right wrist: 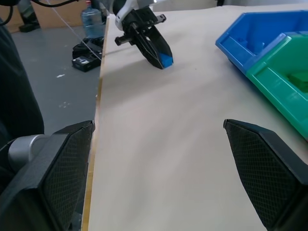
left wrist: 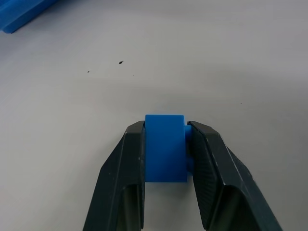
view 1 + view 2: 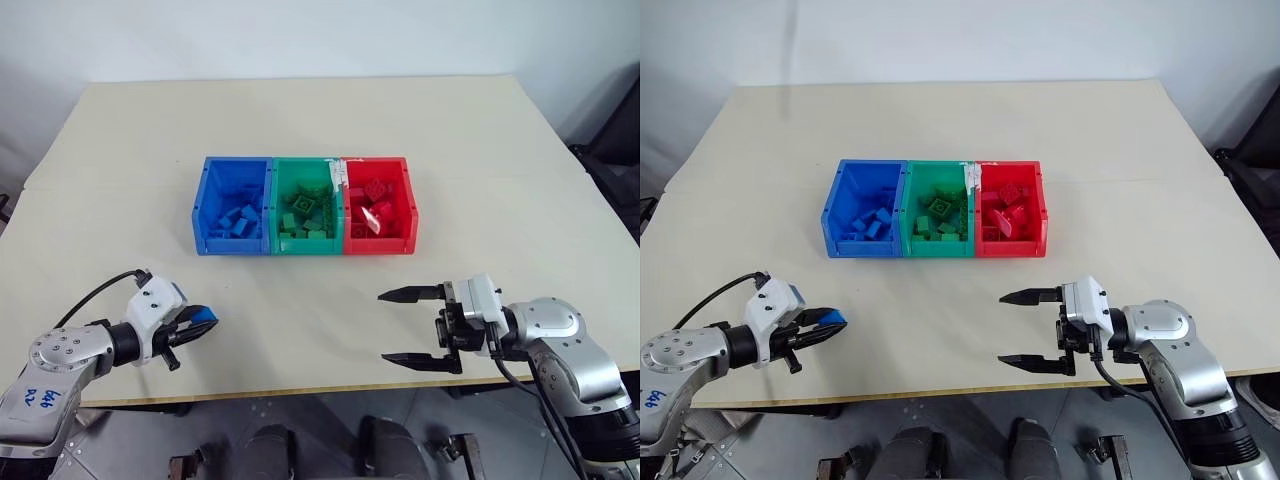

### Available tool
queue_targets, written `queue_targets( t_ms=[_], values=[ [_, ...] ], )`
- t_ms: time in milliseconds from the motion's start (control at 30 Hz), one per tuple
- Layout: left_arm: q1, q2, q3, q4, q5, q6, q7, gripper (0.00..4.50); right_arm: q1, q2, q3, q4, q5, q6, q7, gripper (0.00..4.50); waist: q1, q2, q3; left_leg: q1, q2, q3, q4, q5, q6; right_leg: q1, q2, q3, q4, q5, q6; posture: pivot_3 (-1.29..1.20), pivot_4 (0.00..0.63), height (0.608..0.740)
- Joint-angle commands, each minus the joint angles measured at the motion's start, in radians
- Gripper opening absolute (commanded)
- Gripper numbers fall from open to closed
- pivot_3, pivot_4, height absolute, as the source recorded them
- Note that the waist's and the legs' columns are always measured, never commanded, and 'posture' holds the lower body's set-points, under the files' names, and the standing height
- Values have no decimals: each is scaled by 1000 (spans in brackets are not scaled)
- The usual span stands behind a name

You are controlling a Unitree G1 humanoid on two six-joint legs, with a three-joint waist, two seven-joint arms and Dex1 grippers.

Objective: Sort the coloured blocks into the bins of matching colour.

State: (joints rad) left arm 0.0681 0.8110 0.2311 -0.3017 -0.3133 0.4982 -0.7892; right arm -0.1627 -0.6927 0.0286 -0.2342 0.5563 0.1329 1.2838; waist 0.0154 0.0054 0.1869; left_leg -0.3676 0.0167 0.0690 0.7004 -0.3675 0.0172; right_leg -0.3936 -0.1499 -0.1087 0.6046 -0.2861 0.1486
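A small blue block point(image 2: 165, 147) sits pinched between the two black fingers of my left gripper point(image 3: 200, 322), which is shut on it low over the table near the front left edge; the same block point(image 1: 166, 60) shows in the right wrist view. The three joined bins stand mid-table: blue bin point(image 3: 203, 203), green bin point(image 3: 304, 169) and red bin point(image 3: 407, 200), each holding several blocks of its own colour. My right gripper point(image 3: 408, 326) hovers over the front right of the table, open and empty, pointing left.
The beige table's front edge point(image 3: 300, 385) runs just below both grippers. Bare tabletop point(image 3: 300, 300) lies between the grippers and the bins. Dark equipment point(image 3: 615, 160) stands off the table's right side, and a water bottle point(image 1: 90, 19) stands on the floor.
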Motion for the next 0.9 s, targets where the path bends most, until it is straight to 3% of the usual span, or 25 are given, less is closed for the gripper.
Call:
queue_targets(
  t_ms=[33, 133, 267, 500, 700, 833, 900],
  values=[
    [-82, -52, 49, 11, -65, -65, -3, 933, 13, 17, -49, -35, 8, -16, -49, 4500, 7, 0, 0, 0, 0, 0, 0, 0, 0, 0, 0, 0, 0, 0, 0, 0, 150, 740],
    [-187, -105, 73, 6, -132, -99, -3, 933, 27, 66, -101, -52, 36, -15, -146, 4500, 12, -1, 0, -1, -1, -1, 1, 0, 0, 0, -1, -1, 0, 0, 0, 0, 150, 740],
    [-386, -154, 52, 77, -79, -141, 112, 933, 48, 134, -178, -121, 95, 22, -289, 4500, 11, -1, 0, -1, -1, -1, 1, 0, 0, 0, -1, -1, 1, 0, 0, 0, 150, 740],
    [-605, -179, -67, 336, -14, -179, 85, 933, 50, 167, -227, -150, 33, -44, -387, 4500, 6, -1, 0, -1, -1, 8, 1, 1, 0, 0, 1, -1, 1, 0, 0, 0, 150, 740],
    [-724, -217, -121, 575, 44, -285, 59, 2918, 77, 142, -216, -173, 7, -54, -382, 4500, 7, -2, 0, -2, -1, 9, 1, 1, 0, -1, 1, -1, 1, 0, 0, 0, 150, 740],
    [-708, -210, -88, 555, 22, -314, 46, 4215, 89, 135, -209, -189, 2, -52, -376, 4500, 7, -2, 0, -2, -1, 9, 1, 1, 0, -1, 1, -1, 0, 0, 0, 0, 150, 740],
    [-662, -185, -69, 508, 6, -331, 12, 4475, 92, 132, -205, -187, 3, -52, -367, 4500, 5, -2, 0, -2, -1, 9, 1, 1, 0, -1, 1, -1, 0, 0, 0, 0, 150, 740]
  ],
)
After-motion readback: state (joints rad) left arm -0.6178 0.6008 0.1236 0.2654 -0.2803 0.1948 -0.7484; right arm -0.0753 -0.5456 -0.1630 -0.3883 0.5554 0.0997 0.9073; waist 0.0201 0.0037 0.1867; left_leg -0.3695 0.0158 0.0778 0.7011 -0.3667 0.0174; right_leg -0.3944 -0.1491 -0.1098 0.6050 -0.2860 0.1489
